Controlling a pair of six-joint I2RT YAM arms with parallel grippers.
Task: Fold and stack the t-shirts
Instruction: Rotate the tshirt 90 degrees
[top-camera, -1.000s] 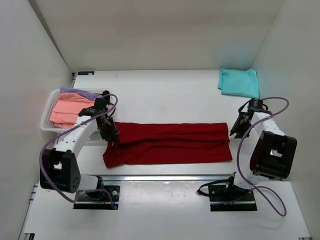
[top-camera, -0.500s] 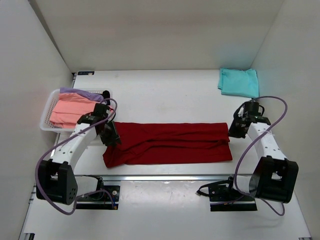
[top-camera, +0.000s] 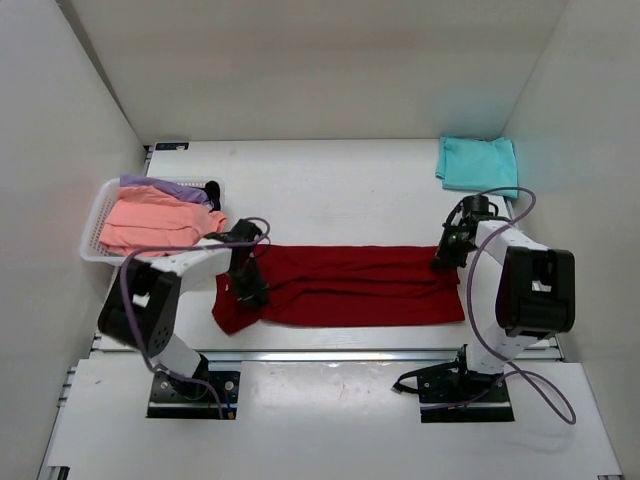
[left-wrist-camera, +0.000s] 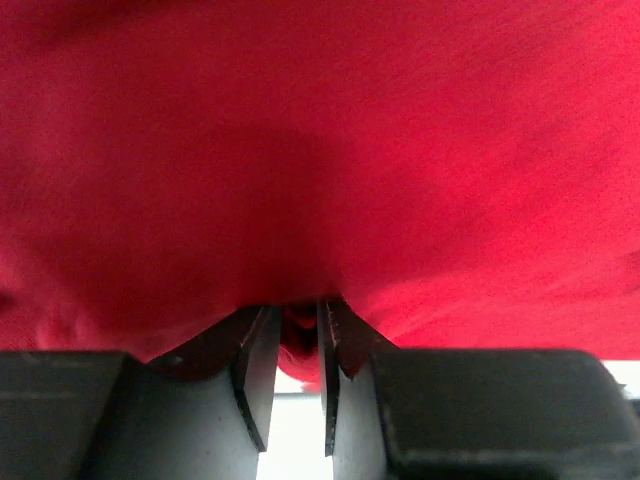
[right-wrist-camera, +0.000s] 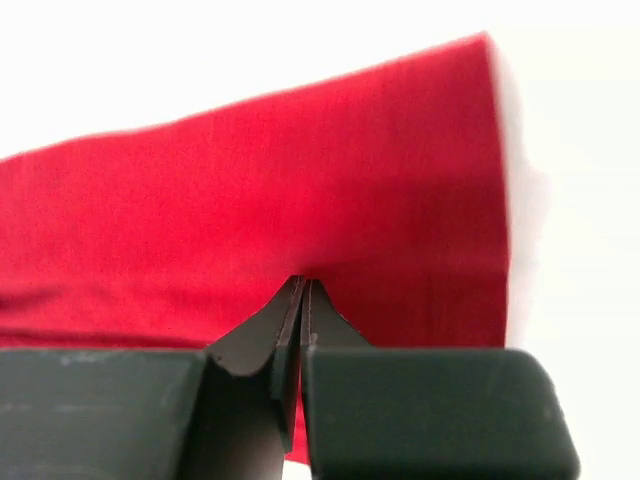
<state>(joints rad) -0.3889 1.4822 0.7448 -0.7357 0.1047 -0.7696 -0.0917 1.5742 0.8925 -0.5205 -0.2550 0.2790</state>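
Observation:
The dark red t-shirt (top-camera: 350, 288) lies as a long strip across the table's middle. My left gripper (top-camera: 246, 287) is near its left end; in the left wrist view the jaws (left-wrist-camera: 298, 335) stand nearly closed with a bunch of red cloth (left-wrist-camera: 330, 150) pinched between them. My right gripper (top-camera: 444, 257) is at the strip's far right corner, jaws shut, tips (right-wrist-camera: 303, 283) in the red cloth (right-wrist-camera: 250, 200). A folded teal t-shirt (top-camera: 477, 165) lies at the back right. The salmon pink t-shirt (top-camera: 145, 222) and lavender t-shirt (top-camera: 165, 187) lie in the basket.
The white mesh basket (top-camera: 92, 250) stands at the left, against the side wall. White walls close in the table on the left, back and right. A metal rail (top-camera: 330, 354) runs along the near edge in front of both arm bases.
Both grippers have moved inward along the red shirt: the left one to the right and nearer, bunching the left end; the right one leftward from beside the shirt onto its corner.

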